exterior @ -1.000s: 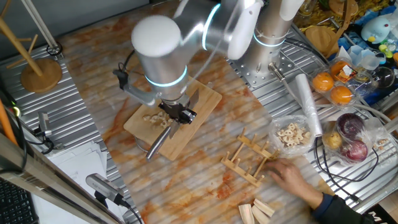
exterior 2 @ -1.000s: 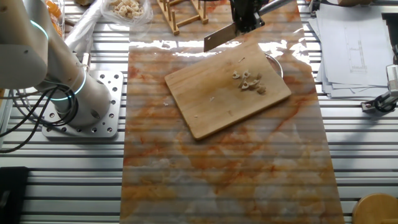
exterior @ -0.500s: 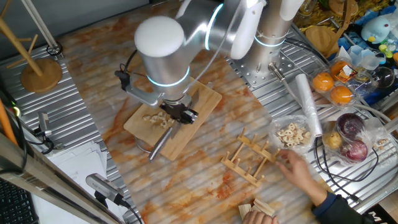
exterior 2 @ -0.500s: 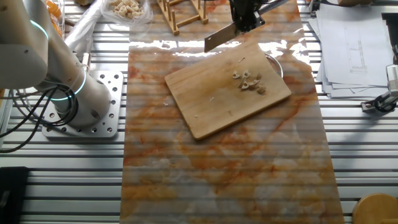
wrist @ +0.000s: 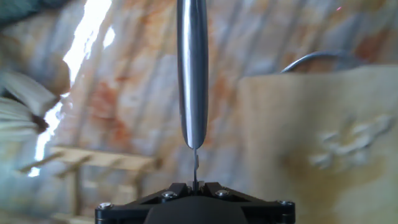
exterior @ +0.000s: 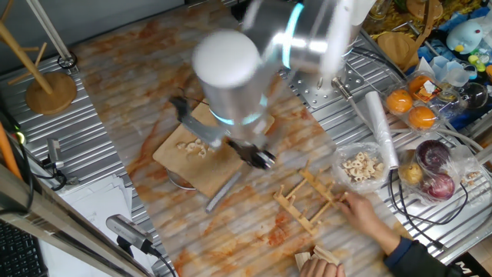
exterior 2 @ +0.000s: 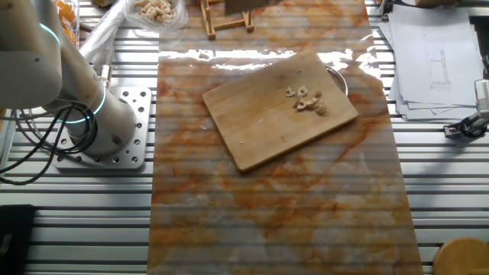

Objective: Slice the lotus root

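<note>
The arm (exterior: 254,69) has swung away from the cutting board (exterior 2: 279,111) since half a second ago: in one fixed view its blurred wrist now hangs over the board's near edge, toward the wooden rack (exterior: 311,198), where before it stood over the board's middle. In the other fixed view the blade that showed above the board's far corner has gone almost out of the top of the picture; only a dark sliver remains by the rack.

The board itself has not shifted on the marbled table (exterior 2: 275,214), and a metal lid or dish (exterior 2: 338,78) still peeks from under its far corner.

The knife (wrist: 192,68) runs straight out from the gripper (wrist: 194,185) in the hand view, its steel handle seen lengthwise and its blade edge-on. The fingers are closed tight on the knife, with no gap showing between them.

A person's hand (exterior: 363,218) rests by the rack, as before.

The lotus root (exterior 2: 306,100) lies as small cream pieces in a cluster on the board's right part, unmoved. In the hand view the pieces (wrist: 348,144) sit blurred, well off to the right of the fingers and apart from the blade.
</note>
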You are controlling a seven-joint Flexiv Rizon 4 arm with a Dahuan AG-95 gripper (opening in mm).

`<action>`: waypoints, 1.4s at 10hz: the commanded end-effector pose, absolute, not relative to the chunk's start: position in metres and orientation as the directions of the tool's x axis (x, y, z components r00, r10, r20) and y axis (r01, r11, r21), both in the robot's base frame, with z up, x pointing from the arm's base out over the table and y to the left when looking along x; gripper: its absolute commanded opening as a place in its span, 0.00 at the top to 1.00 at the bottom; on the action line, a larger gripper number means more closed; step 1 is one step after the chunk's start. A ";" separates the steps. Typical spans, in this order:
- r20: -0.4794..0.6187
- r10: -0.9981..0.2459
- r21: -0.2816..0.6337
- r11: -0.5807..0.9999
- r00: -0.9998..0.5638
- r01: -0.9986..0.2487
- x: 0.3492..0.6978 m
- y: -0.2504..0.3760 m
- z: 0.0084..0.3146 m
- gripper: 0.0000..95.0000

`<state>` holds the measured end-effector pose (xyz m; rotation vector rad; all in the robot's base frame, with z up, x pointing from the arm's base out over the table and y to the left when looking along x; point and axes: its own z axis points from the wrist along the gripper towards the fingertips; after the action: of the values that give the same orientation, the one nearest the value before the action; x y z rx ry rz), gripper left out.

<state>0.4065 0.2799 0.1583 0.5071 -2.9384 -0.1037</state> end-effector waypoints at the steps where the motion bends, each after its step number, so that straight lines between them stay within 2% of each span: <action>1: 0.156 -0.302 0.089 0.953 -0.941 -0.291 0.402 0.285 0.157 1.00; 5: 0.162 -0.365 0.075 0.931 -0.917 -0.358 0.402 0.284 0.156 1.00; 6: 0.165 -0.324 0.066 0.946 -0.932 -0.317 0.402 0.284 0.156 1.00; 7: 0.166 -0.339 0.068 0.941 -0.926 -0.332 0.402 0.284 0.155 1.00; 8: 0.166 -0.362 0.072 0.932 -0.917 -0.354 0.402 0.284 0.154 1.00; 10: 0.146 -0.484 0.094 0.875 -0.863 -0.475 0.403 0.281 0.148 1.00; 14: 0.138 -0.545 0.092 0.839 -0.827 -0.537 0.404 0.283 0.143 1.00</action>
<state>0.4029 0.2820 0.1453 0.8309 -2.8608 -0.0750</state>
